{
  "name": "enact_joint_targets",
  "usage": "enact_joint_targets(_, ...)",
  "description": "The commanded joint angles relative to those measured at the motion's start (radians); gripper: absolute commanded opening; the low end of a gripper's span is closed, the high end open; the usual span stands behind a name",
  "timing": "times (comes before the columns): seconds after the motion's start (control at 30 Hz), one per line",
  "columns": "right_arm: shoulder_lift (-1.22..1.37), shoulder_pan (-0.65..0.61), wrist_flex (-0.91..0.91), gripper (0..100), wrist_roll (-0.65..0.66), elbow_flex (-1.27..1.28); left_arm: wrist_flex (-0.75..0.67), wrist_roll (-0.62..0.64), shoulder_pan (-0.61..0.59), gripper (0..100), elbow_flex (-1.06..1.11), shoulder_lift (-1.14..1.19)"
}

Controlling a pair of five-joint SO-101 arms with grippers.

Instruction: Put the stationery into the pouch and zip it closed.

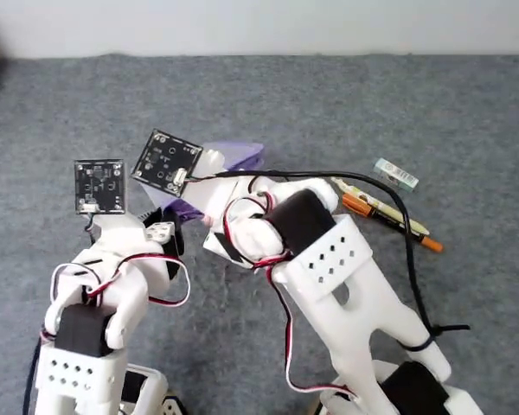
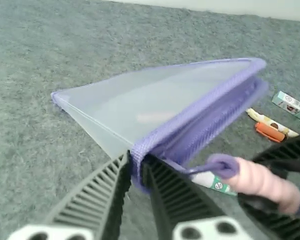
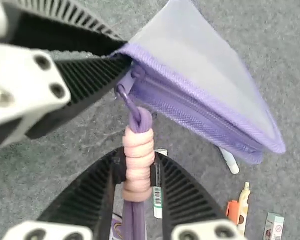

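Print on the small green-and-white box (image 1: 395, 174) and on the white pen with a green label (image 3: 157, 196): too small to read.

Box, orange marker (image 1: 355, 205) and cream pen (image 1: 389, 212) lie close together on the grey carpeted desk (image 1: 86, 104).

High view: right arm (image 1: 329, 259) covers most of the translucent pouch with purple zipper trim (image 2: 155, 105). The loose items lie well apart from it.

Left claw (image 2: 136, 167): pinched narrow on the pouch's corner edge.

Right claw (image 3: 137, 156): clamped on the pink coiled zipper pull (image 3: 138, 145), just beside that corner.

White pen lies on the desk beneath the pull.
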Motion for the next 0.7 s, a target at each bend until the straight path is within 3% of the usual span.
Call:
enact_joint_targets(0.0, -0.068, -0.012, 0.008, 0.9, -0.006, -0.054, -0.023, 0.005, 0.021, 2, -0.005, -0.003)
enact_joint_targets(0.23, -0.102, -0.002, 0.073, 0.9, -0.006, -0.054, -0.015, 0.006, 0.02, 1, -0.005, -0.005)
enact_joint_targets(0.4, -0.117, 0.119, 0.07, 0.9, 0.0, -0.054, 0.063, 0.002, 0.017, 1, -0.048, -0.005)
enact_joint_targets(0.67, -0.122, 0.291, 0.044, 0.9, 0.086, -0.054, 0.143, -0.12, -0.149, 1, -0.117, -0.005)
